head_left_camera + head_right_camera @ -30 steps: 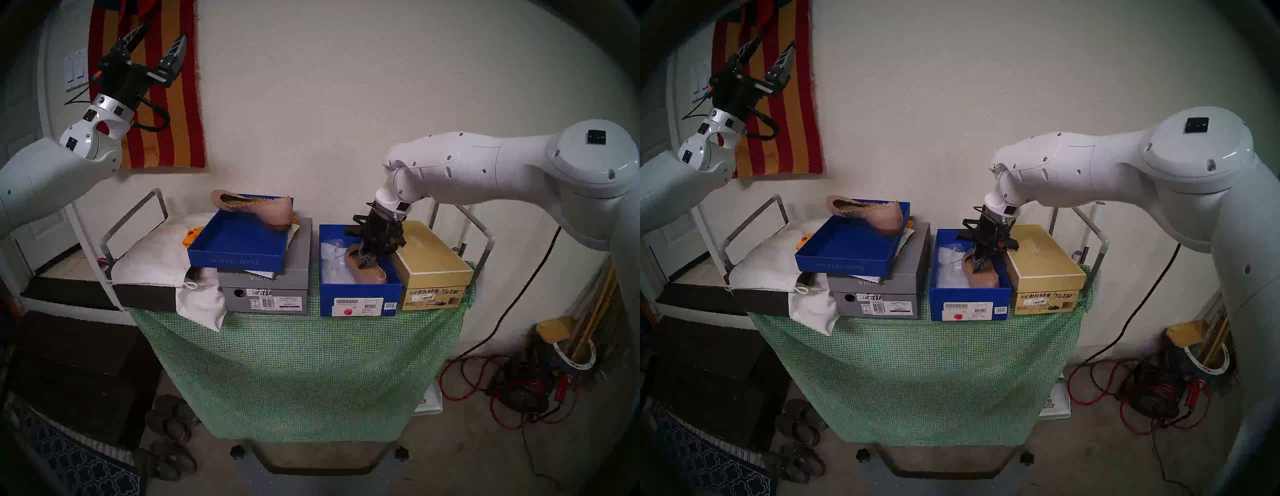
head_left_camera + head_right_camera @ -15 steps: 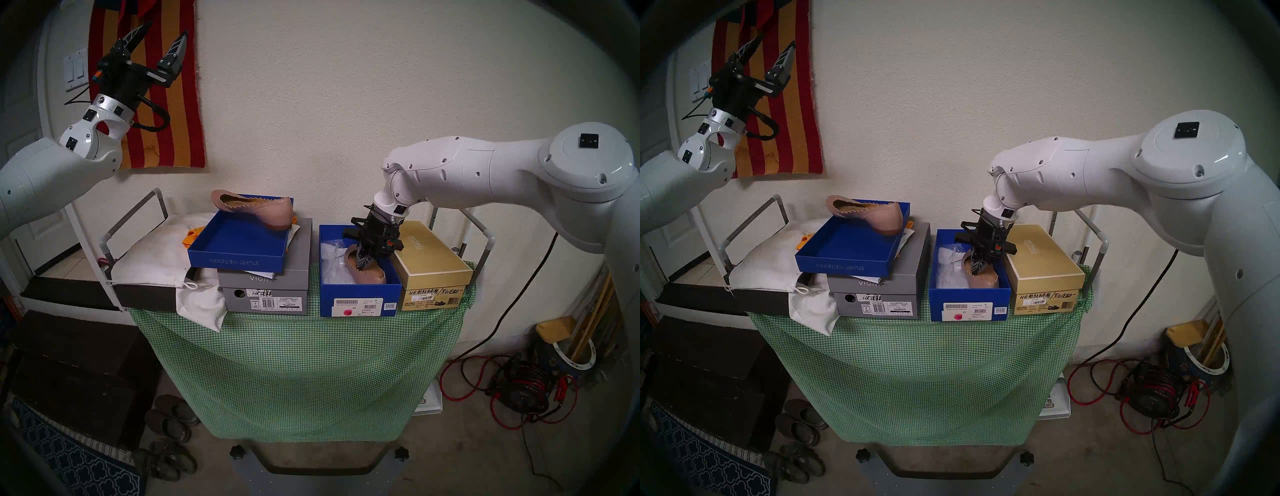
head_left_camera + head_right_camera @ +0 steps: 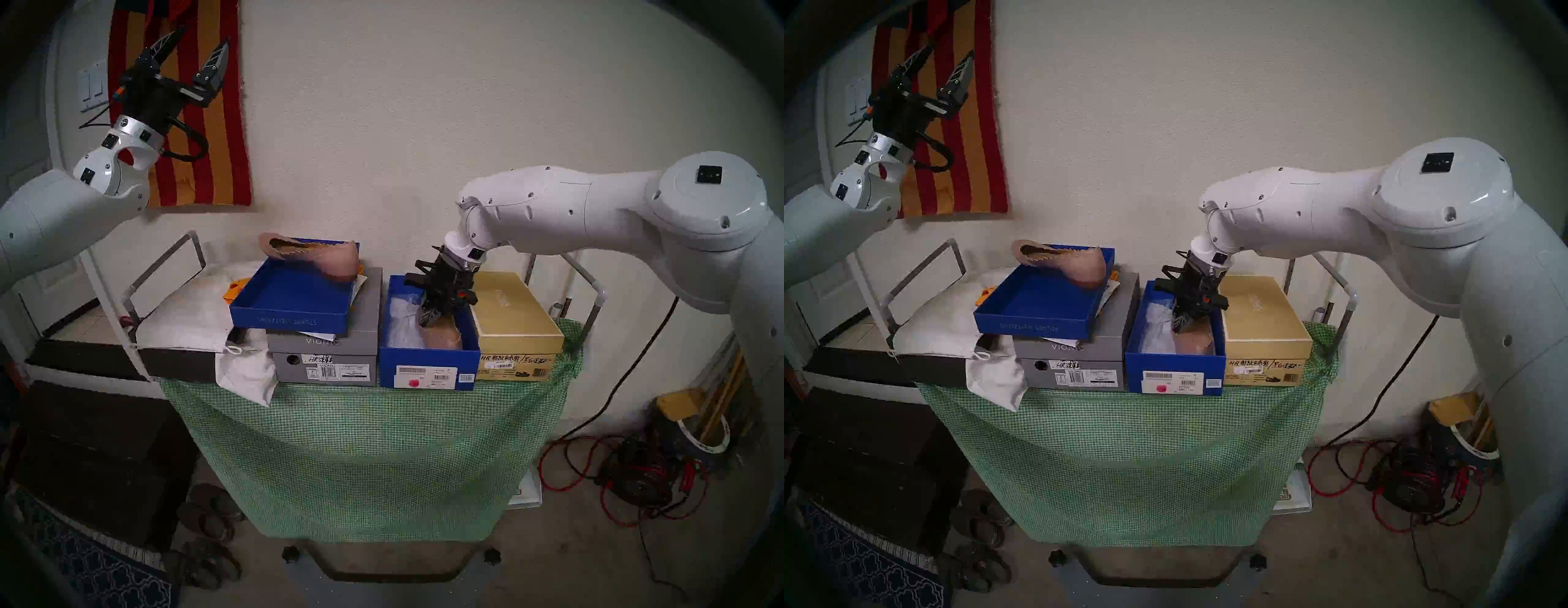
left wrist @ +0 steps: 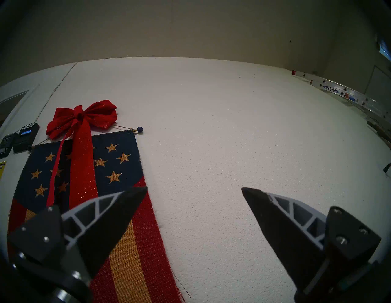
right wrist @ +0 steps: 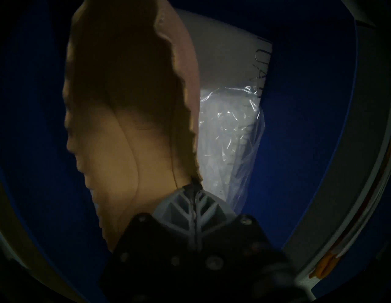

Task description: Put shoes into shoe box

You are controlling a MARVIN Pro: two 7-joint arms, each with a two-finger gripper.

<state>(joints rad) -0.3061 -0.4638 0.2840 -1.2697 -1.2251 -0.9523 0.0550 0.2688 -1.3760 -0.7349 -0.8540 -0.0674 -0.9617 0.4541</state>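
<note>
The right gripper (image 3: 429, 317), fingers clamped on a ballet flat's (image 3: 441, 337) rim inside the shoe box (image 3: 428, 365); the flat's toe lies toward 6 o'clock. The left gripper (image 3: 193, 44) idles, fingers apart.

Both head views look down and forward from above the desk (image 3: 365, 424) toward the wall – nearly identical, sharing the boxes, both arms and the floor. The left wrist view faces up the wall, taking in a flag (image 4: 84, 179) and ceiling edge, far from the desk. The right wrist view sits very close inside the blue shoe box (image 5: 306, 105) – dim, partly blurred.
</note>
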